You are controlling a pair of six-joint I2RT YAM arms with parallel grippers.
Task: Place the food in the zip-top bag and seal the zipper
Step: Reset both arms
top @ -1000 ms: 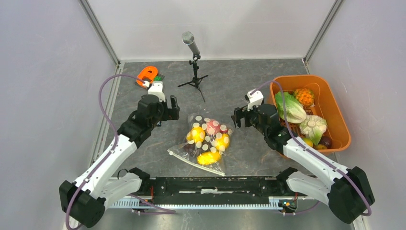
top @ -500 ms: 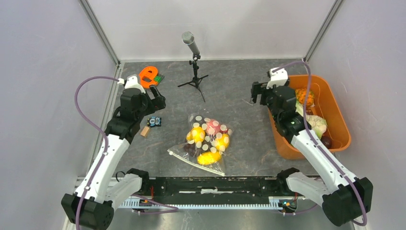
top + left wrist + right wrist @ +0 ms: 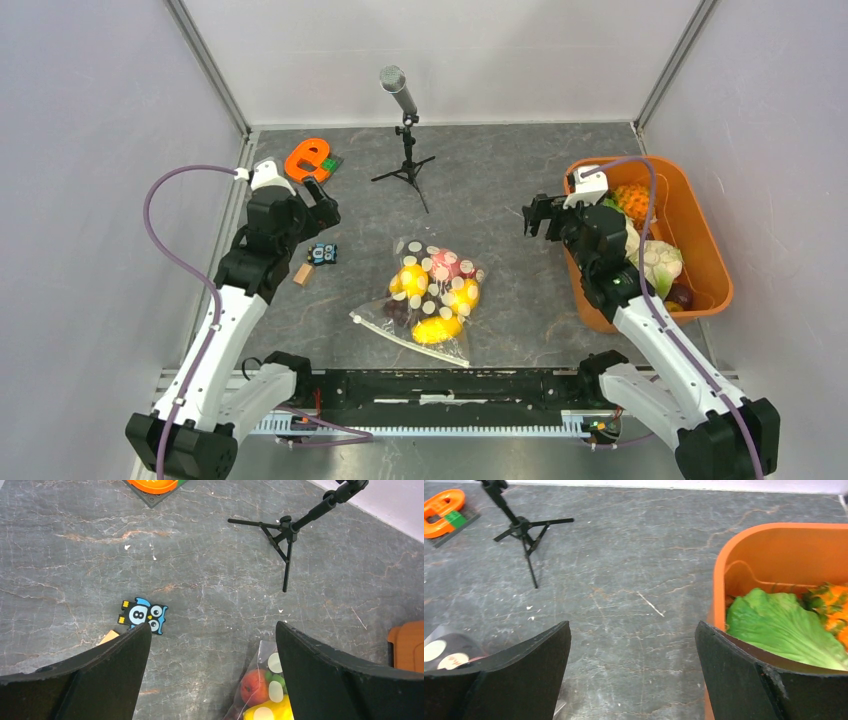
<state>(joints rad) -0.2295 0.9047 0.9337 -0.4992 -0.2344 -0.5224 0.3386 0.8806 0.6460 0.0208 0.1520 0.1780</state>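
two arms have swung outward from the middle since a second ago: the left gripper (image 3: 322, 207) now hangs far left, the right gripper (image 3: 541, 214) beside the orange tub (image 3: 716, 262), both spread wide and empty. the zip-top bag (image 3: 385, 320) lies unmoved at centre with the food (image 3: 437, 328) inside, and an owl tile (image 3: 321, 253) is uncovered.

What you can't make out from here

In your left wrist view the zip-top bag (image 3: 264, 680) runs off the bottom edge and slips behind a finger of the left end effector (image 3: 212, 625). Only a corner of a tan block (image 3: 109, 638) shows. From above, the zipper (image 3: 405, 340) is too small to judge; it may be pressed shut. In the right wrist view the orange tub (image 3: 774, 545) and the lettuce (image 3: 774, 625) are cut by the right edge.
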